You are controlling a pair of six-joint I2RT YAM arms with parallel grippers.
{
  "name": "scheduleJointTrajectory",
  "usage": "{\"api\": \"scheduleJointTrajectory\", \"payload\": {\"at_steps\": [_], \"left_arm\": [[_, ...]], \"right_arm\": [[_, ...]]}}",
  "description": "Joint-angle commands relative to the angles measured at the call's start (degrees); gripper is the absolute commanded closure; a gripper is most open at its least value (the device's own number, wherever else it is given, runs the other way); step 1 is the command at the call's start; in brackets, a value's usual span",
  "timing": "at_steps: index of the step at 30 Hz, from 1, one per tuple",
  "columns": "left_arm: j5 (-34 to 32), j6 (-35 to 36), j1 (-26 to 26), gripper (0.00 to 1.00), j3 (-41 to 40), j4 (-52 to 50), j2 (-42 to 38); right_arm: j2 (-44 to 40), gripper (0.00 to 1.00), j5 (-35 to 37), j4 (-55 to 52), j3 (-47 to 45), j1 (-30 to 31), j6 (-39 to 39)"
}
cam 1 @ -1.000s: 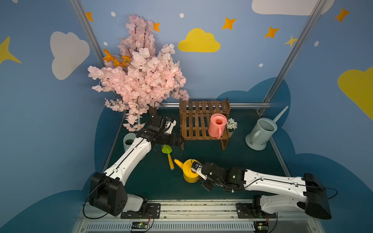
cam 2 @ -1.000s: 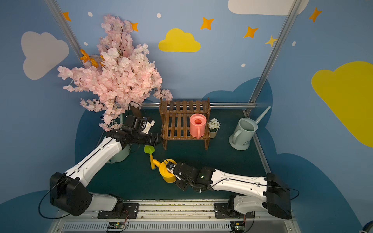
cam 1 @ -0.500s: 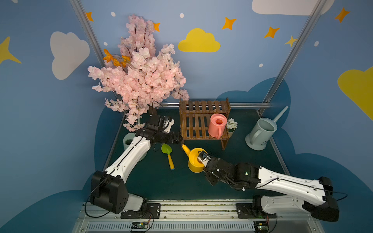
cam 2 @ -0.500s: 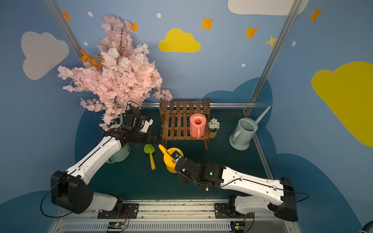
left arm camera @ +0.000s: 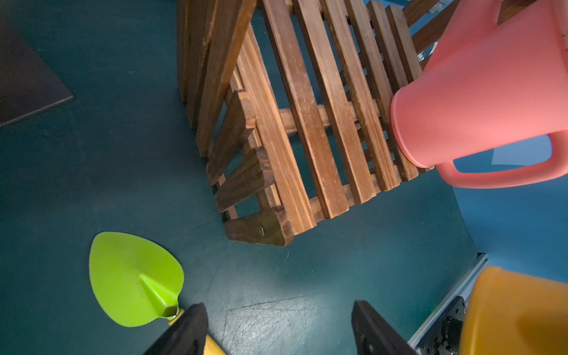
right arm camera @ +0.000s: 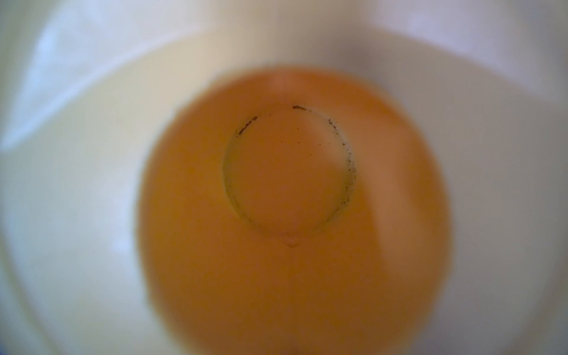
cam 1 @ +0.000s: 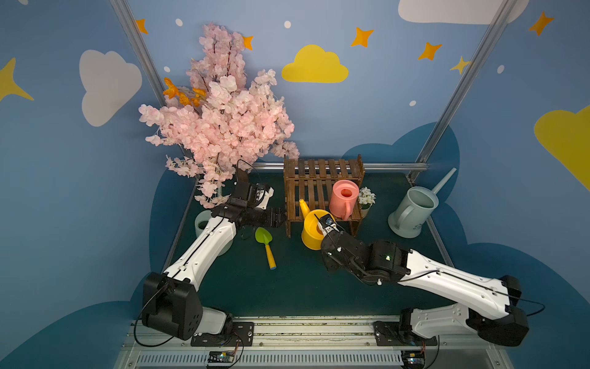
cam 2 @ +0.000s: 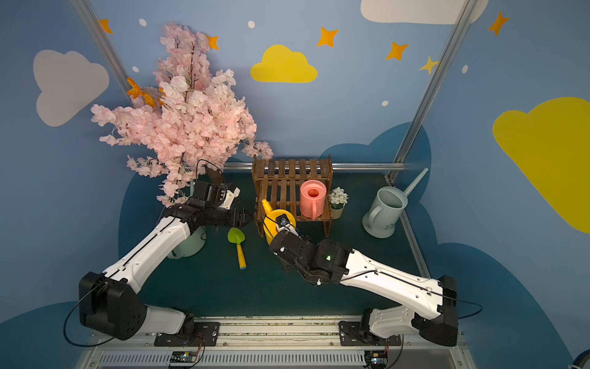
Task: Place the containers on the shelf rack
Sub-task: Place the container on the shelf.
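Right wrist view: only blurred inside of yellow can (right arm camera: 292, 199). Both top views: right gripper (cam 1: 326, 223) pinching can at front-left corner of rack (cam 1: 322, 179), spout toward rack. Pink can (cam 1: 343, 199) on lower tier, handle toward robot. Left wrist view: left gripper (left arm camera: 278, 307) jaws spread above floor (left arm camera: 107, 153), shovel (left arm camera: 132, 276) beside.

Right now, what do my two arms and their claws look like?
The left arm and right arm have white tapered shells between black joint housings, each with a thin black cable along it. A green light glows on the right arm's black wrist. The left claw has flat black fingers.
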Motion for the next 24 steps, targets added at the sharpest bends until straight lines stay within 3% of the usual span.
{"api": "scheduleJointTrajectory", "payload": {"at_steps": [1, 11, 24], "left_arm": [[2.11, -0.53, -0.6, 0.24, 1.78, 1.62, 1.65], [2.4, -0.26, -1.73, 0.26, 4.52, 2.68, 4.45], [2.02, -0.19, -2.78, 0.36, 5.57, 3.87, 7.33]], "right_arm": [[2.16, 1.0, -0.55, -3.13, 3.54, -2.09, 3.84], [9.04, 1.0, -0.8, -4.71, 10.64, -3.92, 2.74], [18.25, 1.0, 1.34, -12.54, 21.01, -7.68, 9.4]]}}
